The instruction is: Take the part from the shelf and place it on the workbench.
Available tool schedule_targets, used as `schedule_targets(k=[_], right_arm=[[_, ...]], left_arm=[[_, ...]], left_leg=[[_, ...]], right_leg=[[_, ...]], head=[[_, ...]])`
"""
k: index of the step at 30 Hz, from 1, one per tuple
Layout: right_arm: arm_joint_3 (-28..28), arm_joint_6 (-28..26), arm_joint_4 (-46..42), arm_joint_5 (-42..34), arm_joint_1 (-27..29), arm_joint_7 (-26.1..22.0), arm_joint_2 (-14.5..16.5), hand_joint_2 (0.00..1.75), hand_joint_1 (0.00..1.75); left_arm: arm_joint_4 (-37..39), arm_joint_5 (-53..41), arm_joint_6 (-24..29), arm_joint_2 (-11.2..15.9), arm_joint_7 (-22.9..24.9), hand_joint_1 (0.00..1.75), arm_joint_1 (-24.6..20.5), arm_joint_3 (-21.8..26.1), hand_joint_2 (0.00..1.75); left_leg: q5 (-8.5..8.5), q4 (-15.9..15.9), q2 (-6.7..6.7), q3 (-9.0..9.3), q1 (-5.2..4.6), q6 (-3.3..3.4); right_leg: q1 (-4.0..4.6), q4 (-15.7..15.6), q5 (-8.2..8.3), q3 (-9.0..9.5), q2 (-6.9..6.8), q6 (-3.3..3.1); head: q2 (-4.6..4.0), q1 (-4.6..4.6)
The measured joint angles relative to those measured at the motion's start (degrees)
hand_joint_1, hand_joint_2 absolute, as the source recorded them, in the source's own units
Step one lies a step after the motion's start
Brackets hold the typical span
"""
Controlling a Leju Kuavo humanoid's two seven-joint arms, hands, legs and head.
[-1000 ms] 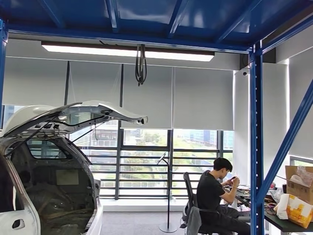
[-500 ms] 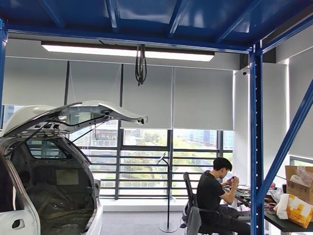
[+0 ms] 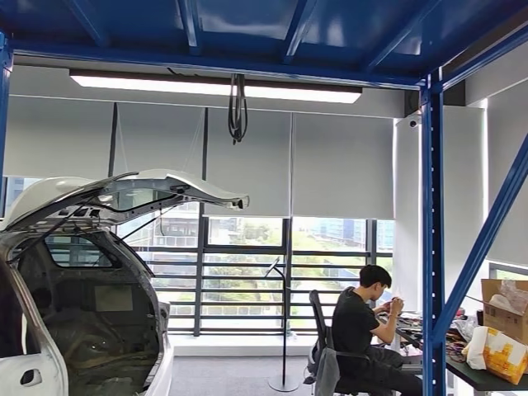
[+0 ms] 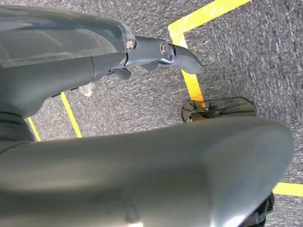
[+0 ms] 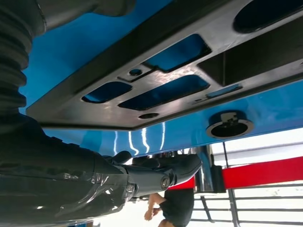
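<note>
In the right wrist view a flat black part (image 5: 107,101) with several cutouts lies against a glossy blue surface (image 5: 150,137). My right hand (image 5: 107,182) is close beside it, dark fingers (image 5: 171,172) stretched along the blue surface and the thumb (image 5: 89,7) on the part's other side. Whether the hand touches or grips the part is unclear. My left hand (image 4: 89,59) hangs over grey carpet, fingers (image 4: 175,51) straight, nothing in it.
The head view looks out under a blue steel frame (image 3: 431,231). A white car (image 3: 74,272) with its hatch raised stands at the left. A person (image 3: 361,338) sits at a cluttered table (image 3: 479,375) with cardboard boxes at the right. Yellow floor lines (image 4: 192,82) mark the carpet.
</note>
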Motion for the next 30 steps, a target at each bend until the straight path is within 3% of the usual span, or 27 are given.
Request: schedule_targets(k=[5,9,24,28,30], right_arm=[[1.49,-0.02,2.32,0.11,-0.92,-0.37,0.74,1.75,0.0],[2.43,0.14,3.52,0.04,-1.3,-0.49,1.48,1.75,1.75],[3.49,-0.72,5.73,-2.85,-2.79,-0.98,1.13,1.75,1.75],[3.73,-0.89,5.73,-3.42,-2.7,-1.02,0.66,1.75,1.75],[3.78,-1.01,5.73,-3.79,-2.67,-1.09,0.39,1.75,1.75]], left_arm=[[0.0,-0.04,0.26,-0.15,0.16,0.0,-0.43,-0.07,0.0],[0.0,-0.04,0.53,-0.38,0.15,0.0,-0.73,-0.11,0.0],[0.0,-0.13,1.67,-0.79,-0.48,0.0,-0.87,-0.3,0.0],[0.0,-0.67,1.5,-0.79,-2.01,0.0,-0.87,-0.99,1.75],[0.0,-0.78,1.3,-0.79,-2.6,0.0,-0.88,-1.3,1.75]], left_leg=[[0.0,0.0,0.0,0.0,0.0,0.0],[0.0,0.0,0.0,0.0,-0.01,0.0],[0.0,0.0,0.0,0.02,0.0,0.0],[0.0,0.0,0.0,0.03,-0.01,0.0],[0.01,0.0,0.0,0.03,-0.01,0.0]], right_leg=[[0.0,0.0,0.0,0.01,0.01,0.0],[0.0,0.0,0.0,0.0,0.0,0.0],[0.0,-0.01,0.0,-0.01,0.01,0.0],[-0.01,-0.01,0.0,0.0,-0.01,0.0],[-0.01,-0.01,0.0,0.01,0.0,0.0]], head=[[0.0,0.0],[-0.01,0.0],[-0.01,0.0],[0.0,0.0],[0.0,0.0]])
